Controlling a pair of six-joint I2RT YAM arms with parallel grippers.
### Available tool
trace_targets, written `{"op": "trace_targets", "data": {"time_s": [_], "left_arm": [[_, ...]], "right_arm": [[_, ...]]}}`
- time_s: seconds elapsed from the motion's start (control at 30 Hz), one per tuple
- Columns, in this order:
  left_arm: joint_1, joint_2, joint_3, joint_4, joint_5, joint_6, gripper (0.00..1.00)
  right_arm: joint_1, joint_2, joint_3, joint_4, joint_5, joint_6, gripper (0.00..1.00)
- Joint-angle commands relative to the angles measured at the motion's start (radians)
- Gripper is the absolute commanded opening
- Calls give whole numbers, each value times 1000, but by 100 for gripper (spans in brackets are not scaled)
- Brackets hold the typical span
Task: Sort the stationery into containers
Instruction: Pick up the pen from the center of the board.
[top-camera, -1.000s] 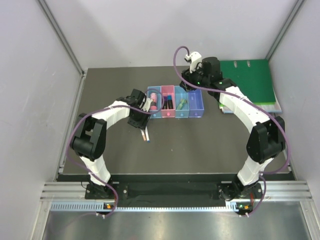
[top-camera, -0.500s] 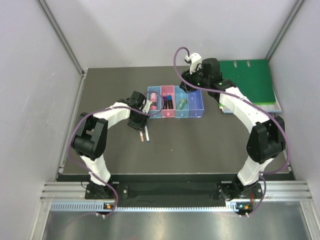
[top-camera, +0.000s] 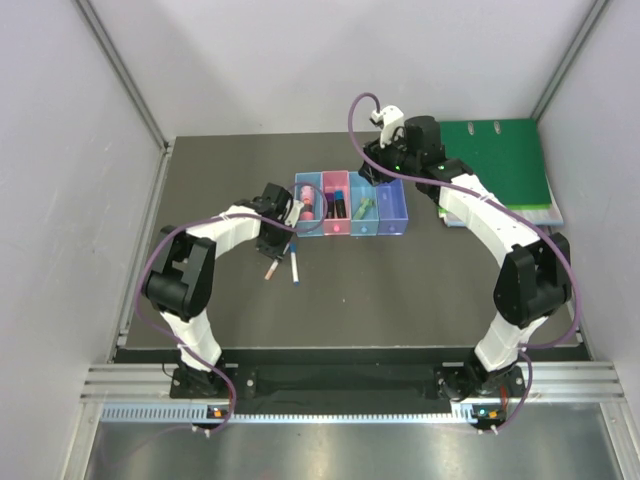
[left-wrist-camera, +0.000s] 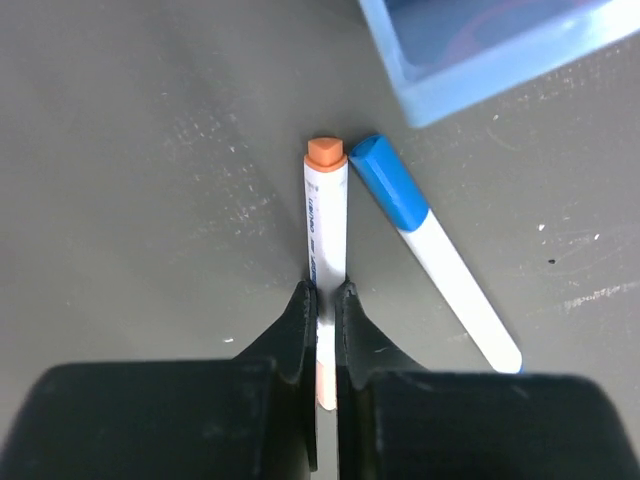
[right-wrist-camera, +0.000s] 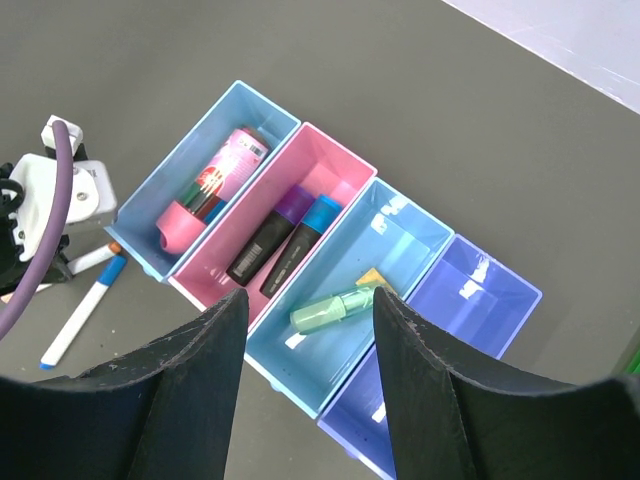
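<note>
Left fingers (left-wrist-camera: 325, 305) are now pinched narrow on the barrel of the orange-capped pen (left-wrist-camera: 325, 210). Half a second ago the two pens lay close together under the wrist. In the top view they are now splayed, with the orange one swung toward the lower left. Whether it is off the table (left-wrist-camera: 130, 180) cannot be told.

The blue-capped pen (left-wrist-camera: 430, 255) lies loose just right of it, with the caps nearly touching, near the corner of the light blue bin (left-wrist-camera: 480, 70).

Judgement: the grasp is made. The carry to a bin comes next, and one pen is left to fetch.

Right fingers (right-wrist-camera: 310, 295) are half open and hold nothing, hovering over the bin row.
- Light blue bin: pink marker (right-wrist-camera: 215, 185).
- Pink bin (right-wrist-camera: 335, 150): black markers (right-wrist-camera: 280, 240).
- Blue bin (right-wrist-camera: 425, 235): mint marker (right-wrist-camera: 335, 308).
- Violet bin (right-wrist-camera: 500, 290): nothing shows inside.

The table is dark grey and matte, flecked with pale scuffs. White walls (top-camera: 60, 150) enclose it, and a green binder (top-camera: 505, 165) lies at the upper right of the top view.
</note>
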Motion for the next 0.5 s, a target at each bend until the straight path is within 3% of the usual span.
{"op": "trace_targets", "data": {"time_s": [0.0, 0.47], "left_arm": [[1, -24, -34, 5, -49, 18, 0], [1, -287, 2, -135, -38, 146, 0]], "right_arm": [[-12, -65, -2, 27, -17, 7, 53], [-12, -122, -39, -6, -11, -25, 54]]}}
